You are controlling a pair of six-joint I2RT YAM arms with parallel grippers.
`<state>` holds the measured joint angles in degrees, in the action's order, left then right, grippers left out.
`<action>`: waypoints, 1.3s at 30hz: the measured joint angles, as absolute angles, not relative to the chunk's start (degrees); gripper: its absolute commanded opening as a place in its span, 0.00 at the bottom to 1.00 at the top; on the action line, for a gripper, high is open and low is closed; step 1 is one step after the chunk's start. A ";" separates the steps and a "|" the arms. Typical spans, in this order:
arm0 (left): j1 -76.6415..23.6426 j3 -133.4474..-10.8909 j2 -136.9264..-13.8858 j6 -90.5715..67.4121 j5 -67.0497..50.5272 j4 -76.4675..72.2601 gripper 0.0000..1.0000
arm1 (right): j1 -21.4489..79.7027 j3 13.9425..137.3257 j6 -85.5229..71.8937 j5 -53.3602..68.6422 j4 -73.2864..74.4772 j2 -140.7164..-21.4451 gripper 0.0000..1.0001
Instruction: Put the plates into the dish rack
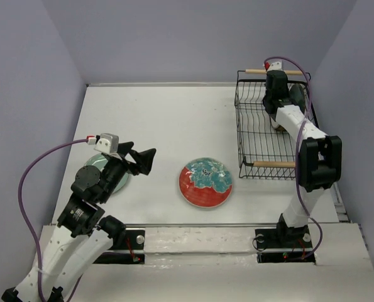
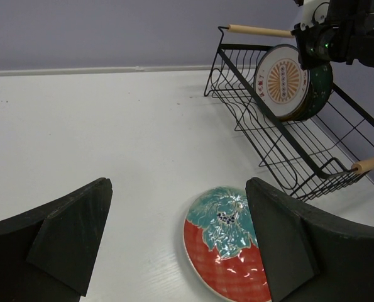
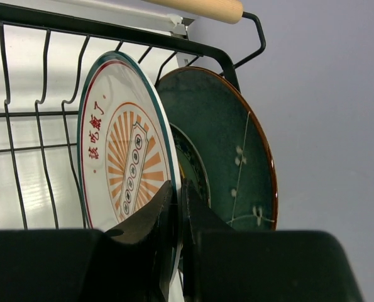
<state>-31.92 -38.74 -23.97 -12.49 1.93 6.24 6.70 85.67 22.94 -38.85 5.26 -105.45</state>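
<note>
From above I see a white table (image 1: pixel 161 113) inside lavender walls, with the dish rack (image 1: pixel 273 164) far right and the red plate (image 1: pixel 205 182) flat mid-table. Left wrist: my left gripper (image 2: pixel 177 207) gapes wide, empty (hovering near that plate). Right wrist: my right gripper (image 3: pixel 177 195) pinches the rim of the white plate (image 3: pixel 121 151), which stands upright in the rack before the dark teal plate (image 3: pixel 231 145).

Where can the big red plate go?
The dish rack is bare from the white plate with orange centre to its near wooden handle. The table is bare beyond the red plate, left of the rack. Crowded: the rack's far end, where the right gripper holds the white plate beside the dark teal plate.
</note>
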 measured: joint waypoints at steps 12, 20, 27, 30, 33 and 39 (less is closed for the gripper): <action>-31.92 -38.74 -28.84 -13.10 -2.48 5.39 0.99 | 6.66 85.32 19.77 -39.00 3.79 -106.19 0.63; -31.92 -38.74 -39.62 -14.72 -9.23 5.45 0.99 | 6.66 85.27 15.14 -38.02 4.19 -104.71 0.73; -31.92 -38.74 -48.49 -17.32 -13.47 6.11 0.99 | 6.66 85.52 9.67 -34.33 8.27 -101.21 0.84; -31.92 -37.32 -50.70 -19.88 -15.29 4.93 0.96 | 6.66 85.78 5.45 -29.78 12.25 -98.15 0.85; -31.92 -34.44 -52.18 -22.59 -15.81 3.51 0.91 | 6.81 84.38 -1.61 -18.50 14.96 -90.87 0.85; -31.94 -27.81 -57.34 -29.12 -17.15 -1.89 0.83 | 11.27 73.63 -12.56 0.12 8.54 -72.53 0.78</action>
<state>-31.94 -27.81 -57.34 -29.12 -17.15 -1.89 11.27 73.63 -12.56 0.12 8.54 -72.53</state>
